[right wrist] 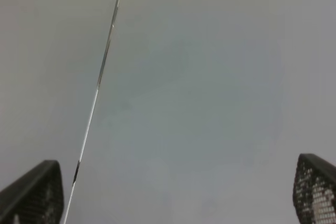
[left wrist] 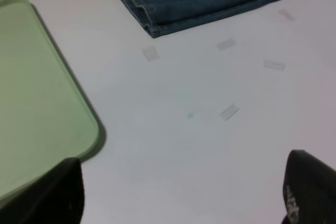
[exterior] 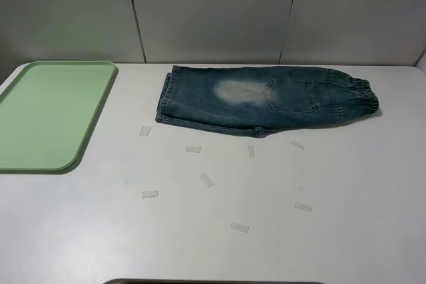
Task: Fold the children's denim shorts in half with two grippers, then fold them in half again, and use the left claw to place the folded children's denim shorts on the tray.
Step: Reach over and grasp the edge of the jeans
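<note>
From the high camera I see neither arm over the table (exterior: 213,231); only the wrist views show me the grippers. The left gripper (left wrist: 184,192) has its two black fingers (left wrist: 60,195) spread wide, one at each lower corner of its wrist view; nothing sits between them and they touch nothing; beneath them is bare white tabletop. The right gripper (right wrist: 176,190) is likewise spread wide and carries nothing; its fingers (right wrist: 315,190) point at a plain grey wall panel (right wrist: 210,77) crossed by a thin slanting seam (right wrist: 100,87); no cloth and no tray appear in that view.

The children's denim shorts (exterior: 266,101) lie flat on the far side of the table, near the back wall and a little right of centre in the high view; the gathered elastic waistband points to the right, the leg hems to the left towards the tray (exterior: 46,114); a pale faded patch and a stitched pocket face up. In the left wrist view the hem edges lie stacked one on another. The tray rests on the left side of the table, apart from the shorts, with bare table between them; its near rounded corner lies just beside the left gripper's finger in the wrist view. Small pale tape strips (exterior: 207,179) are scattered on the table in front of the shorts; none touches the cloth.
</note>
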Controlling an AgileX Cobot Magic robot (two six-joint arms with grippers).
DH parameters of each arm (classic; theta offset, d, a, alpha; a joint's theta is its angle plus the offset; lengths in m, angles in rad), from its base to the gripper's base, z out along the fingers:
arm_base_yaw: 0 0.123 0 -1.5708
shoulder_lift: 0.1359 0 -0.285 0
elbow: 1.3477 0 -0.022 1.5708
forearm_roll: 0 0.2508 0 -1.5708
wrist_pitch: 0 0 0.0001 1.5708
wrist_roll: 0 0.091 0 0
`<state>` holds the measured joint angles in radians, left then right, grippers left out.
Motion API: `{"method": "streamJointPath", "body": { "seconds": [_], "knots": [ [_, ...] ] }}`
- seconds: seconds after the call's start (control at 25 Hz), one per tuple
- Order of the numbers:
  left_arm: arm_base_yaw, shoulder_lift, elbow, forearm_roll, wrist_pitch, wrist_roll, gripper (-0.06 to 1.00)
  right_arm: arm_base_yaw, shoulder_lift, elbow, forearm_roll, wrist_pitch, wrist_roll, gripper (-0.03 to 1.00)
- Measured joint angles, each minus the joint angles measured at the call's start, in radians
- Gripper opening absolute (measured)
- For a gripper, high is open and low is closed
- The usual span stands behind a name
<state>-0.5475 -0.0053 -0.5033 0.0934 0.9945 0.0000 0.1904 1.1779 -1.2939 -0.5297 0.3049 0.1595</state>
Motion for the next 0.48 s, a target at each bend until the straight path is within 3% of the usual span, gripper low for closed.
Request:
{"method": "streamJointPath", "body": {
  "seconds": [0.16, 0.48],
  "knots": [
    [0.0, 0.0, 0.024, -0.002, 0.056, 0.0, 0.76, 0.0, 0.0, 0.0, 0.0, 0.0, 0.0, 0.66],
    [0.0, 0.0, 0.027, -0.002, 0.06, 0.0, 0.76, 0.0, 0.0, 0.0, 0.0, 0.0, 0.0, 0.66]
  ]
}}
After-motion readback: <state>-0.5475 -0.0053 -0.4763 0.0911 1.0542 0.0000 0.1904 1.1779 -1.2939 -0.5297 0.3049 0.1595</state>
